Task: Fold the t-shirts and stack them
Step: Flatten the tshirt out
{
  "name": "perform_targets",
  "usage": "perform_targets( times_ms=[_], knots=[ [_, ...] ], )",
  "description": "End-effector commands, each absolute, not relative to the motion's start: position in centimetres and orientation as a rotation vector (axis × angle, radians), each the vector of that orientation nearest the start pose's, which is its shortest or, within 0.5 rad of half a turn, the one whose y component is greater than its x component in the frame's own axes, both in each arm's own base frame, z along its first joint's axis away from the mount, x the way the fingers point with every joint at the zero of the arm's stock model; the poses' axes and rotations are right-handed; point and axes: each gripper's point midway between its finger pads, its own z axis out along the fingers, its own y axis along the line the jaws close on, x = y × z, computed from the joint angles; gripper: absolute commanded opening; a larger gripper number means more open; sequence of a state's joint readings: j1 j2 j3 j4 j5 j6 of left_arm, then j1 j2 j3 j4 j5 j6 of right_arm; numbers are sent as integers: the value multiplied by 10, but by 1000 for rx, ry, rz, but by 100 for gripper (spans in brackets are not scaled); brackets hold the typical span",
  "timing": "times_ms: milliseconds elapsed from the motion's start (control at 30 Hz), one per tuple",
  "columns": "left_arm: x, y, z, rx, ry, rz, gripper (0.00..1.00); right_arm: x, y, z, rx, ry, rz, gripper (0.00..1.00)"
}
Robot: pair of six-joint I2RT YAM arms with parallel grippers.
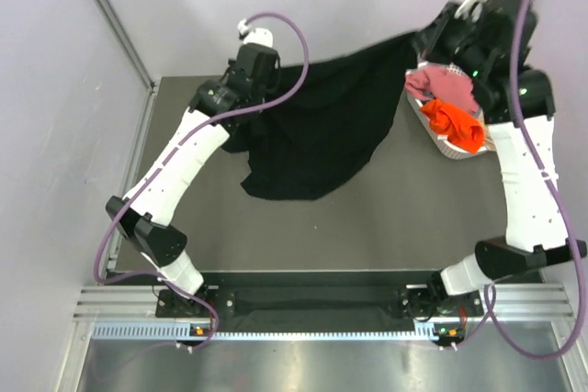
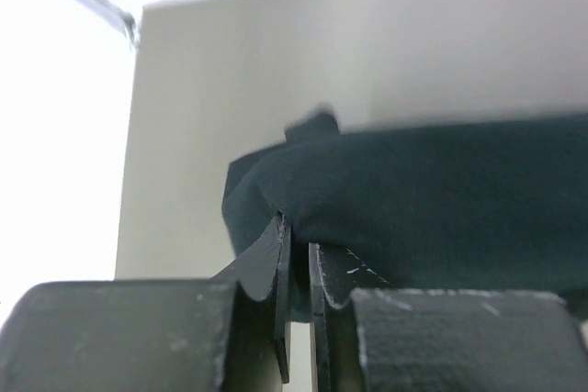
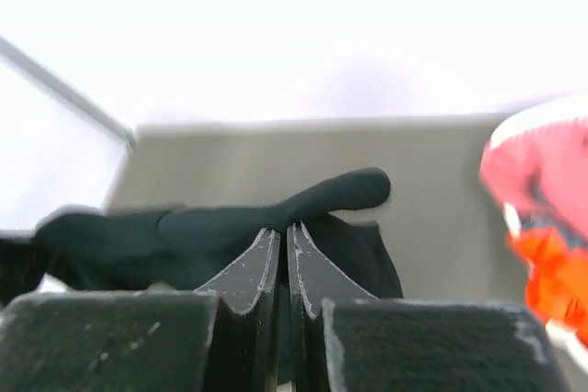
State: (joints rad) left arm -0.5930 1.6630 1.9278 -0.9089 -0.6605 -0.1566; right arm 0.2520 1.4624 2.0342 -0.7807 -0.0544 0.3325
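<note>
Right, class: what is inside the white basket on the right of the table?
The white basket holds a crumpled pink shirt with an orange shirt nearer. Anything beneath them is covered, and the right arm hides the basket's far end.

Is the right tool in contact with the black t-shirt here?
Touching. The right wrist view shows the right tool pinched shut on a fold of the black t-shirt, with the cloth bunched directly over its tip.
</note>
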Motion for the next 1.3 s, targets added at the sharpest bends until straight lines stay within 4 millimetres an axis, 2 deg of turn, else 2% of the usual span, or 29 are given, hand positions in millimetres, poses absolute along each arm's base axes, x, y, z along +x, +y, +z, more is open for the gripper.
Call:
perform_targets(
  times_ms=[0,67,167,233,267,333,367,400,433,467,500,533,567,600,667,700,733,800,833,867,933,967,1000,1067,1100,1133,1167,1233,1267],
  knots=[
    [421,-141,430,-54,1795,204,0,396,111,551,49,1562,514,0],
    [431,-140,450,-93,1734,197,0,404,111,564,54,1529,555,0],
    [444,-140,464,-122,1693,142,0,393,110,592,37,1446,593,0],
    [446,-140,464,-120,1699,88,0,379,109,596,34,1440,597,0],
    [448,-145,454,-90,1722,69,0,373,108,594,34,1443,596,0],
    [442,-146,449,-57,1736,58,0,354,107,579,23,1475,599,0],
    [440,-147,430,-30,1787,71,0,332,105,583,14,1460,603,0],
    [435,-144,422,-33,1804,81,0,335,106,554,20,1532,604,0],
    [421,-133,429,-60,1788,79,0,327,110,543,2,1565,623,0],
    [414,-126,400,-65,1839,120,0,320,113,526,-6,1618,641,0],
    [394,-110,408,-142,1810,113,0,310,116,500,-20,1684,658,0],
    [383,-102,399,-169,1823,122,0,300,125,484,-59,1728,707,0],
    [373,-95,371,-180,1878,154,0,290,131,469,-86,1768,739,0],
    [349,-80,367,-263,1891,138,0,274,136,438,-111,1849,768,0],
    [319,-69,325,-351,1990,137,0,242,146,399,-174,1956,820,0],
    [301,-63,325,-383,1987,87,0,226,147,379,-178,2035,838,0],
    [289,-59,305,-409,2029,91,0,212,150,365,-188,2084,863,0],
    [263,-54,297,-485,2036,7,0,184,149,328,-145,2188,910,0],
    [256,-58,284,-473,2072,-28,0,169,150,311,-128,2261,939,0],
    [251,-58,284,-486,2067,-56,0,158,150,290,-90,2323,967,0],
    [242,-58,289,-471,2046,-108,0,147,152,278,-89,2373,1005,0],
    [240,-59,290,-447,2048,-120,2,148,152,268,-118,2418,990,1],
    [240,-58,291,-441,2046,-119,18,150,150,263,-131,2442,969,3],
    [238,-55,293,-451,2049,-96,43,168,150,255,-170,2449,914,31],
    [240,-54,292,-454,2051,-81,50,179,149,255,-175,2439,883,42],
    [239,-52,296,-460,2047,-73,57,194,143,253,-163,2428,808,61],
    [241,-50,298,-462,2041,-57,59,217,146,254,-156,2383,783,66],
    [244,-51,302,-450,2037,-55,61,241,150,255,-109,2336,787,75],
    [244,-53,305,-437,2037,-58,61,259,162,254,-115,2277,843,77]
  ],
)
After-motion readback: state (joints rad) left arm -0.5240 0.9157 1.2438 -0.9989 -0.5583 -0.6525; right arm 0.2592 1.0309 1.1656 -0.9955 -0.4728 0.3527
